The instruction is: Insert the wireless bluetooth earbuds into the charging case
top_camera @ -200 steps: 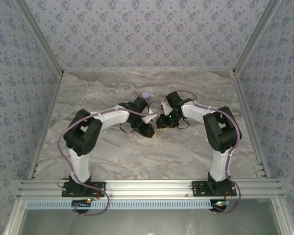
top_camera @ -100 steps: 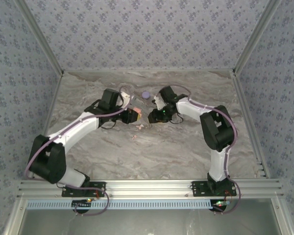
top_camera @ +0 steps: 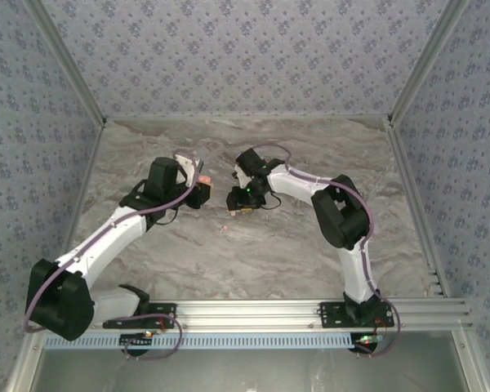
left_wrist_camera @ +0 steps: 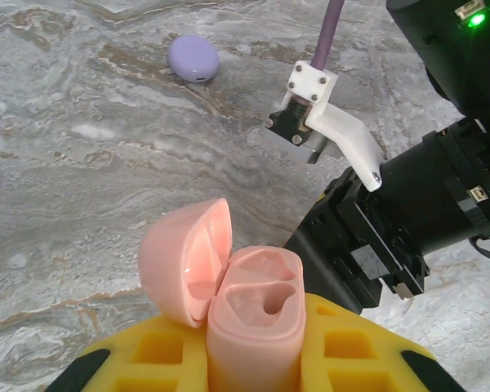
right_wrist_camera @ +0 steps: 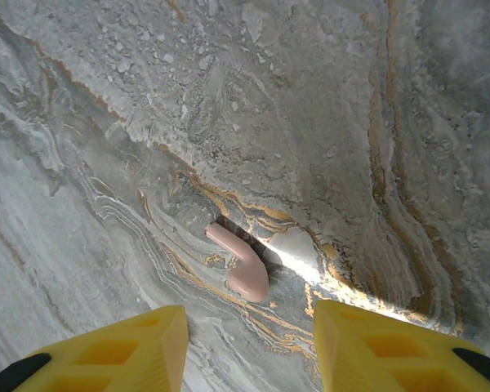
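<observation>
— While clamping the left gripper (left_wrist_camera: 253,359) on the pink charging case (left_wrist_camera: 253,314), holding it upright, lid (left_wrist_camera: 180,261) hanging open.
— And on the right?
— Hovering with the right gripper (right_wrist_camera: 253,351) spread, facing the pink earbud (right_wrist_camera: 241,265) lying on the table (right_wrist_camera: 351,122) just ahead of the gap, untouched.
— Beyond that?
— Spotting a closed lavender case (left_wrist_camera: 193,57) on the table, well apart from the pink one.

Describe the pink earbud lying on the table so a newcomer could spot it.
Start at the marble table and follow the right arm to its yellow jaws, spread over the surface. Under the gap lies the pink earbud: a tiny stemmed piece, unlike the round lavender case.
</observation>
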Robot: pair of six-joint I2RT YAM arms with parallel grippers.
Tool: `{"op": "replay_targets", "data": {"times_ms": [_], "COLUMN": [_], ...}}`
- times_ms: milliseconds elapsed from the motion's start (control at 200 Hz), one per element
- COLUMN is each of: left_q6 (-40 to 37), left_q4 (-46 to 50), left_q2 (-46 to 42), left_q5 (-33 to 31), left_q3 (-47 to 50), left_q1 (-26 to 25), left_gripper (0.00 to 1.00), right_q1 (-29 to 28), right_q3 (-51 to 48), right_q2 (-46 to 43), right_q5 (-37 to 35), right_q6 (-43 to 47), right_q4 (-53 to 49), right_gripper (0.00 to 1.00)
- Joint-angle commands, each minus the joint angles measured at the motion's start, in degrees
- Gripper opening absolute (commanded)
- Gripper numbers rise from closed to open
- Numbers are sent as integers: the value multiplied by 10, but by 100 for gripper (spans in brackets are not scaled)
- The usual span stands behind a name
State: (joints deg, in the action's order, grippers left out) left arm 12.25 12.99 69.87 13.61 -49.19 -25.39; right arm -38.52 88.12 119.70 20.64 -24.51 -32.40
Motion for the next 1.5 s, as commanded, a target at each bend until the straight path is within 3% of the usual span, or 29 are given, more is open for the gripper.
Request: {"op": "replay_targets", "data": {"times_ms": [0,750,1219,1354,1494], "left_q6": [-5,-9,-7,-7,-4], "left_q4": [-14,-15,-14,-12,-13], "left_q2": [-14,-25,-33,-29,-24], "left_q5": [-24,-28,-31,-30,-26], "left_q3": [7,23,33,32,30], "left_q1": [3,6,11,12,12], "left_gripper": [10,10,10,10,10], "right_q1": [-13,-54,-80,-76,-67], "right_q3": [29,103,136,121,89], "right_q2": [14,83,123,109,76], "right_q5": [-48,-134,-188,-204,-232], "right_q6": [-39,-60,-47,-14,31], "right_q4": [-44,-115,-153,-159,-162], "right_gripper": [46,43,28,19,19]}}
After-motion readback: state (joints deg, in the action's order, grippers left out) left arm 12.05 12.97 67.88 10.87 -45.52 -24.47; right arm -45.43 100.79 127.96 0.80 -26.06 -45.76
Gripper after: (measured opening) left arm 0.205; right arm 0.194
